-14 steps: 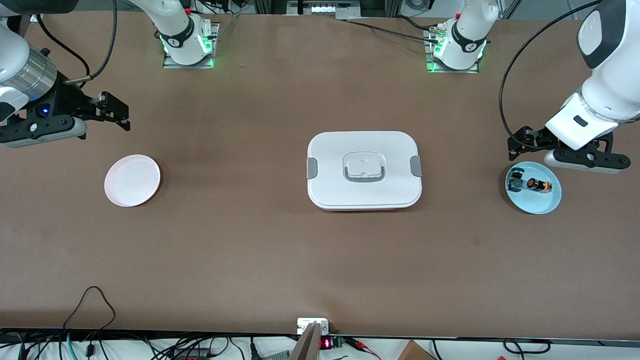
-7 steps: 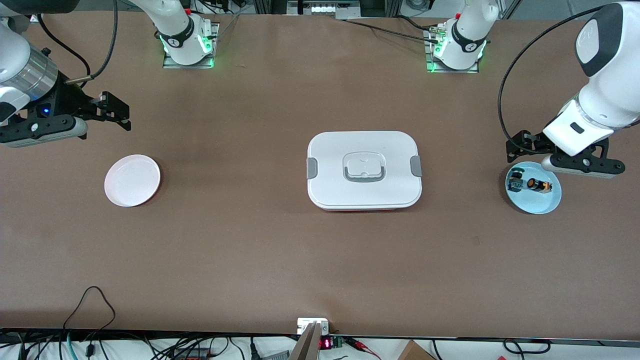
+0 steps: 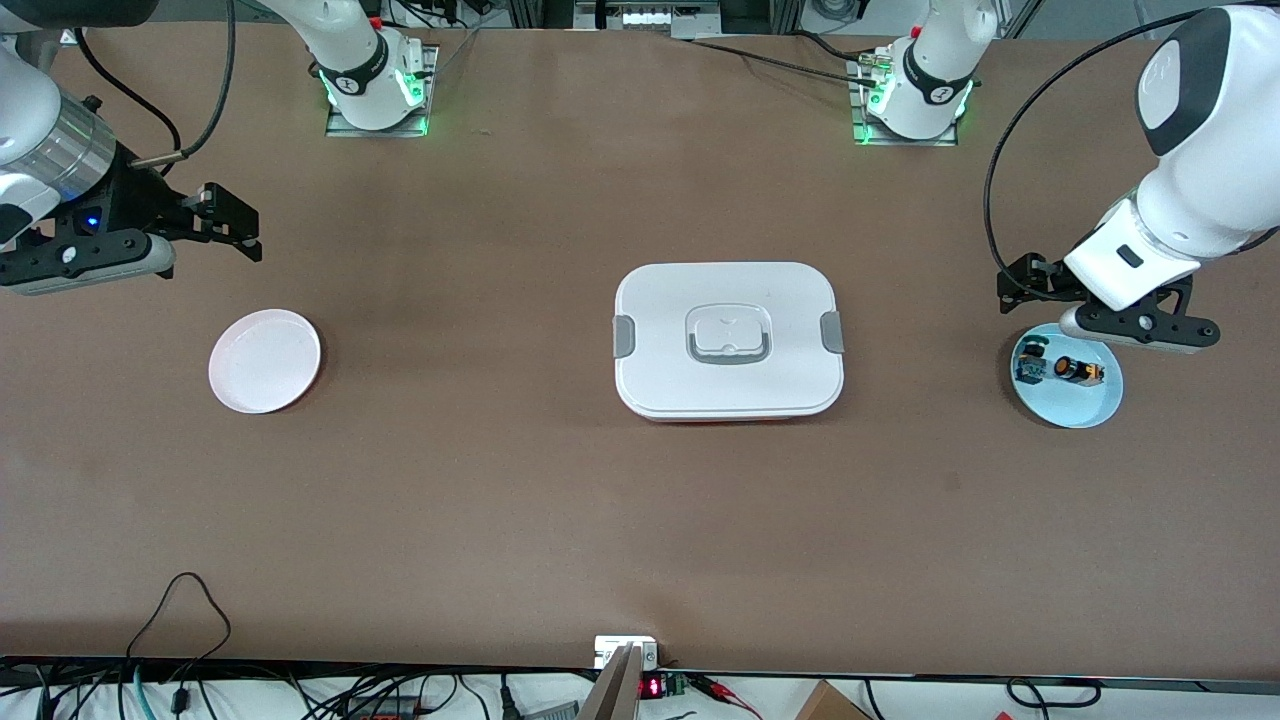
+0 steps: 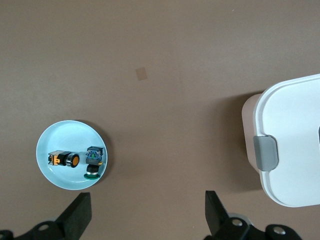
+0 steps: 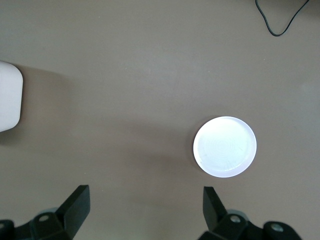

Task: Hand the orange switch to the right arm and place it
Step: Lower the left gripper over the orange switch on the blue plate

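Observation:
The orange switch (image 3: 1078,371) lies on its side in a light blue plate (image 3: 1070,415) at the left arm's end of the table, beside a blue-green and black part (image 3: 1030,368). The left wrist view also shows the switch (image 4: 64,160) and the plate (image 4: 55,145). My left gripper (image 3: 1012,288) is open and empty, up over the table just off the plate's rim (image 4: 147,205). My right gripper (image 3: 240,225) is open and empty, waiting above the table near a white plate (image 3: 265,360), and it also shows in the right wrist view (image 5: 145,200).
A white lidded box (image 3: 728,340) with grey clips sits in the middle of the table. It shows at the edge of the left wrist view (image 4: 295,145) and of the right wrist view (image 5: 7,95). The white plate (image 5: 225,146) is empty.
My left arm has shifted a little toward the middle of the table, carrying its open gripper along the blue plate's rim. The right arm has not moved.

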{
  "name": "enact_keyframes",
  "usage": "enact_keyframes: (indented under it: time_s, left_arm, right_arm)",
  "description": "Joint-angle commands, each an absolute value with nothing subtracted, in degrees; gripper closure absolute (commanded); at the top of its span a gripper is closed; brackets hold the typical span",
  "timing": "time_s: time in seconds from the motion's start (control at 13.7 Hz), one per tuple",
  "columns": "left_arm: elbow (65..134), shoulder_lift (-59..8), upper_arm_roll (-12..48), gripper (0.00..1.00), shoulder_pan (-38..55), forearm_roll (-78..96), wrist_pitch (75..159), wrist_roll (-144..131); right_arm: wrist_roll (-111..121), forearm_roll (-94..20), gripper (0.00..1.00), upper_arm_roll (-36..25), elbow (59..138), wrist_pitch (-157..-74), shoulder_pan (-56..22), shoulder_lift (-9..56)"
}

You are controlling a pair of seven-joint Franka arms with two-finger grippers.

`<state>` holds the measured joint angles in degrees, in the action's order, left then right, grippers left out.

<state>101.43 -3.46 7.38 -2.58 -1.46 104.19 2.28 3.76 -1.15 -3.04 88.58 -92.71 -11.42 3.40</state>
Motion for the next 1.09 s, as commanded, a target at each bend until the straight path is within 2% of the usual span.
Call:
enact_keyframes:
  time_s: [0.0,0.29,0.73,1.02]
  left_arm:
    - [100.2,-3.6,6.8,0.0,-4.7,-1.4,102.7,2.0]
    - [100.3,-6.6,7.0,0.0,-6.2,-6.4,102.8,2.3]
    - [100.7,-14.7,7.5,0.0,-6.4,-12.6,102.7,2.4]
    - [100.9,-19.0,7.1,0.0,-11.5,-12.7,105.9,6.0]
  right_arm:
    - [3.3,-1.8,0.0,-2.8,87.8,-91.8,-11.2,3.3]
    - [3.3,-1.8,0.0,-2.8,87.8,-91.8,-11.2,3.3]
    - [3.3,-1.8,0.0,-2.8,87.8,-91.8,-11.2,3.3]
    - [3.3,-1.8,0.0,-2.8,87.8,-91.7,-11.2,3.3]
